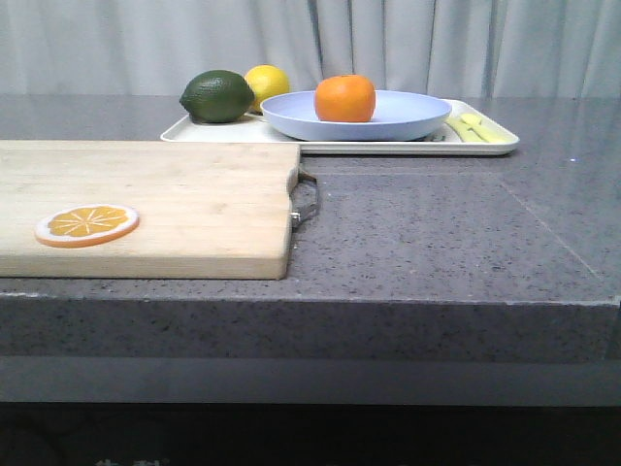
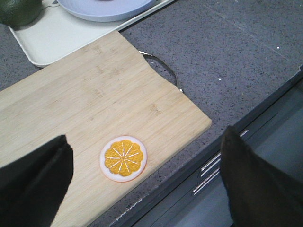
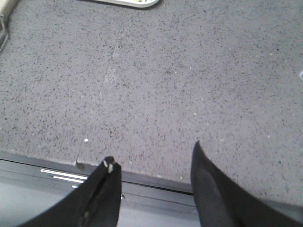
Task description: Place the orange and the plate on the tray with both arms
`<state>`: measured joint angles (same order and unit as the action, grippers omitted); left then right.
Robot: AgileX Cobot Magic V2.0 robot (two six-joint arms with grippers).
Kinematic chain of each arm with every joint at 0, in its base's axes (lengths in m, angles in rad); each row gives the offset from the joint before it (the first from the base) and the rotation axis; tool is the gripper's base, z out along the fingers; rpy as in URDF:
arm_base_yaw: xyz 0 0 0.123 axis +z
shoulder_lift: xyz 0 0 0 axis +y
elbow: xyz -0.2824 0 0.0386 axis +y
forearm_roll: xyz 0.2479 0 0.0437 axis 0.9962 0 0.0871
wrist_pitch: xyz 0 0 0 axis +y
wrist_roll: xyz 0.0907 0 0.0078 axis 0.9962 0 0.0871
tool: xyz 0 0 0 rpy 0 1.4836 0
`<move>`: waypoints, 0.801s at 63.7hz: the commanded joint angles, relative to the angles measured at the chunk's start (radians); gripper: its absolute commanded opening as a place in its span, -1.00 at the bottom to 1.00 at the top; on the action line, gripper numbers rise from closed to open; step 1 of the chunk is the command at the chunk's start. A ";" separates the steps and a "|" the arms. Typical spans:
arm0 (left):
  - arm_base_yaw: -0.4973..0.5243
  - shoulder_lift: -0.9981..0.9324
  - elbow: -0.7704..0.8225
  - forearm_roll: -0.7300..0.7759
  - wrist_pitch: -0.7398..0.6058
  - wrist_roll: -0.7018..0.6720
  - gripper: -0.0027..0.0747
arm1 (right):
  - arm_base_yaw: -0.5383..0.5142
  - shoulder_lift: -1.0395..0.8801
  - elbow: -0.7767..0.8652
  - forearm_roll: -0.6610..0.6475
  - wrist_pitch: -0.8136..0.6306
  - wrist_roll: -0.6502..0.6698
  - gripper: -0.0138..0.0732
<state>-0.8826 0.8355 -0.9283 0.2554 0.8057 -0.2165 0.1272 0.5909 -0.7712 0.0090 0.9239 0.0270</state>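
Note:
The orange (image 1: 345, 98) sits on the pale blue plate (image 1: 408, 118), which rests on the cream-white tray (image 1: 485, 144) at the back of the table. The plate's rim (image 2: 102, 10) and the tray (image 2: 52, 38) also show in the left wrist view. A corner of the tray (image 3: 130, 3) shows in the right wrist view. My left gripper (image 2: 144, 153) is open and empty, above the front edge of the cutting board. My right gripper (image 3: 154, 161) is open and empty, over the table's front edge. Neither gripper shows in the front view.
A wooden cutting board (image 1: 175, 209) with a metal handle (image 1: 307, 202) lies at the front left and carries a flat orange slice (image 1: 87, 224). A dark green fruit (image 1: 217, 96) and a yellow lemon (image 1: 268, 85) sit on the tray's left part. Pale yellow pieces (image 1: 477, 128) lie on its right end.

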 commanded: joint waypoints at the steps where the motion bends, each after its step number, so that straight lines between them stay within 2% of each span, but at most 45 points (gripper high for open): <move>1: 0.003 -0.007 -0.028 0.011 -0.055 -0.009 0.62 | -0.003 -0.068 0.029 -0.016 -0.089 -0.012 0.17; 14: 0.003 -0.007 -0.028 0.011 -0.055 -0.009 0.61 | -0.003 -0.127 0.058 -0.015 -0.086 -0.012 0.17; 19: 0.003 -0.007 -0.028 0.011 -0.055 -0.009 0.53 | -0.003 -0.127 0.058 -0.015 -0.087 -0.012 0.16; 25: 0.003 -0.007 -0.028 0.011 -0.055 -0.009 0.30 | -0.003 -0.127 0.058 -0.015 -0.087 -0.012 -0.01; 42: 0.003 -0.007 -0.028 0.011 -0.055 -0.009 -0.60 | -0.003 -0.127 0.058 -0.015 -0.083 -0.012 -0.77; 45: 0.003 -0.007 -0.028 0.011 -0.055 -0.009 -0.72 | -0.003 -0.127 0.058 -0.015 -0.083 -0.012 -0.85; 51: 0.003 -0.007 -0.028 0.011 -0.055 -0.009 -0.96 | -0.003 -0.127 0.058 -0.015 -0.076 -0.012 -0.84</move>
<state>-0.8826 0.8355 -0.9283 0.2554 0.8057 -0.2165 0.1272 0.4581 -0.6901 0.0090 0.9071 0.0270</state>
